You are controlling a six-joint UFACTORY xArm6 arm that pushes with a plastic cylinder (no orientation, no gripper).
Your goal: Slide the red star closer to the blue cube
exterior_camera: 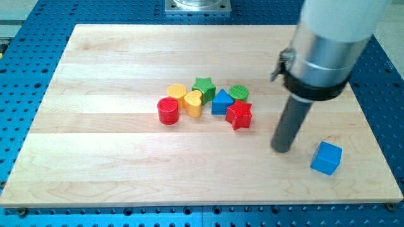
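A pale wooden board (126, 164) fills my view, lying on a blue perforated table (19, 75); a grey metal plate (197, 5) sits at top centre.

The arm comes down from the view's top right — a wide pale cylinder, then a dark collar. Under the collar hangs the straight dark rod (291, 123), a little tilted toward the view's left. Its tip (281, 149) rests at the table surface.
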